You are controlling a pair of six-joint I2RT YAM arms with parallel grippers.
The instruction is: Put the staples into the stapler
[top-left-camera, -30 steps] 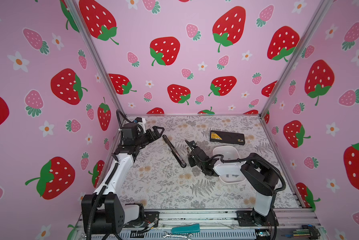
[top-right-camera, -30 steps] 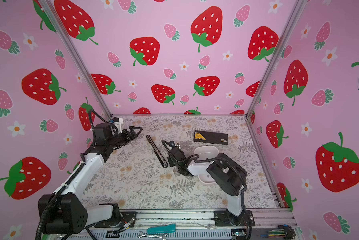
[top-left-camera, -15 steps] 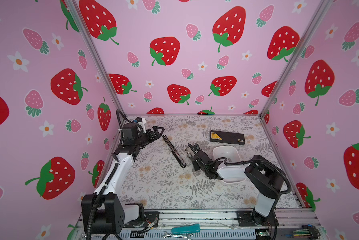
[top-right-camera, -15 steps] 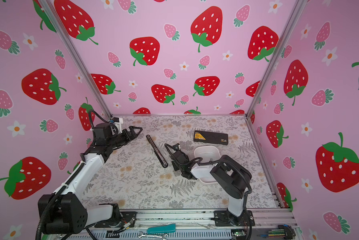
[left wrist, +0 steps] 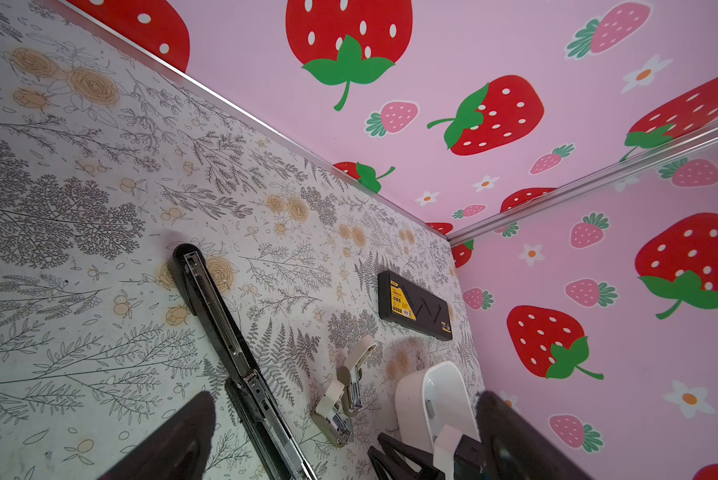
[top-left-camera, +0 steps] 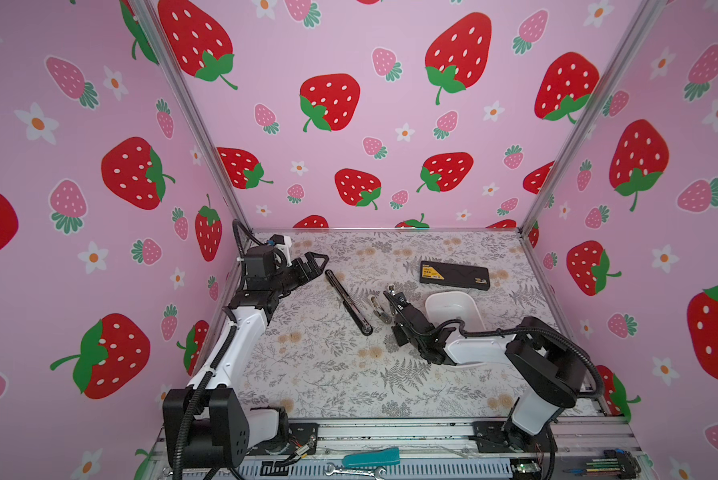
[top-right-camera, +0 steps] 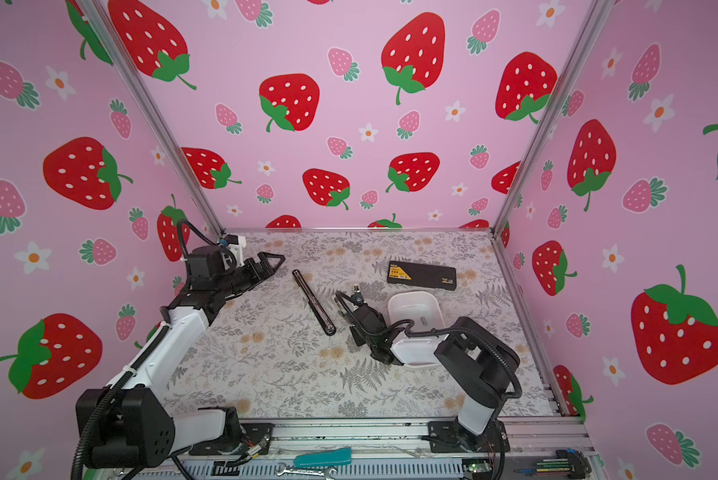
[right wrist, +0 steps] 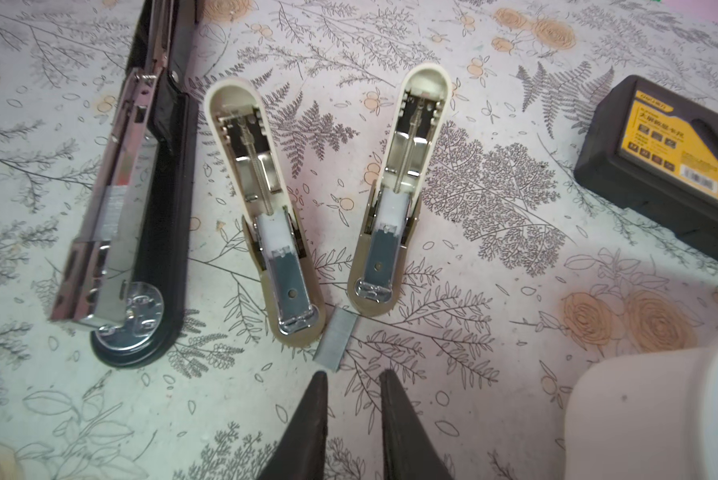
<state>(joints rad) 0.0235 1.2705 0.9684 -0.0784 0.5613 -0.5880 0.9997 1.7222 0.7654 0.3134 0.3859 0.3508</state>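
Two small beige staplers [right wrist: 284,266] [right wrist: 384,245] lie hinged open side by side on the floral mat, seen from above in a top view [top-left-camera: 376,306]. One short grey strip of staples [right wrist: 335,338] lies flat on the mat between their front ends. My right gripper [right wrist: 353,376] [top-left-camera: 387,296] hovers just short of the strip, its jaws a narrow gap apart with nothing between them. A long black stapler [top-left-camera: 348,301] [right wrist: 149,216] lies open to the left. My left gripper [top-left-camera: 316,262] [left wrist: 347,399] hangs wide open and empty near the back left.
A white tray [top-left-camera: 453,309] [top-right-camera: 415,305] stands right of the staplers, partly under my right forearm, and another grey strip [top-right-camera: 423,321] lies in it. A black box with a yellow label [top-left-camera: 455,274] lies behind it. Pink walls close three sides.
My right forearm has moved a little toward the front, and its gripper has shifted slightly by the beige staplers. The left arm has not moved.
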